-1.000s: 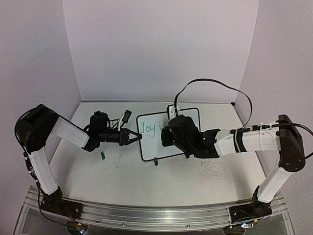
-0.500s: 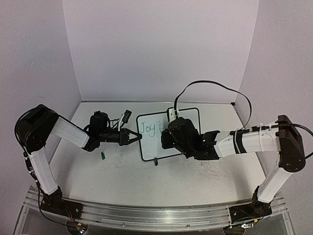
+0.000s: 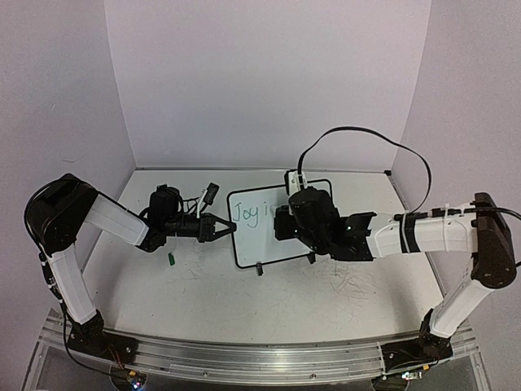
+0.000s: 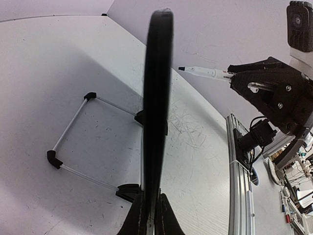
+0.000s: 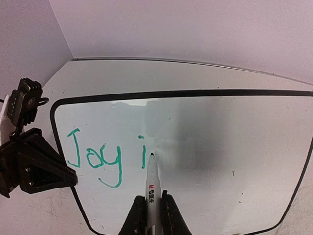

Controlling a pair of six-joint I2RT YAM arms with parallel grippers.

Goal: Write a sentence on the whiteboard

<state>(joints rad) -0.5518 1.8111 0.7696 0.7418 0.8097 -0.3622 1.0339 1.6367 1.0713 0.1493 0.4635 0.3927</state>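
Currently the right jaws clamp the marker [image 5: 150, 186], its tip slightly off the whiteboard [image 5: 220, 147] just right of the sentence [image 5: 117, 164], which reads "Joy i"; free board lies rightward. The left jaws pinch the board's left edge, steadying it on the tabletop [image 3: 244, 301].

The left arm [image 3: 114, 220] reaches toward three o'clock, the left gripper [image 3: 225, 228] clamped tight. The right arm [image 3: 423, 235] stretches toward nine o'clock, the right gripper [image 5: 151, 208] likewise closed.
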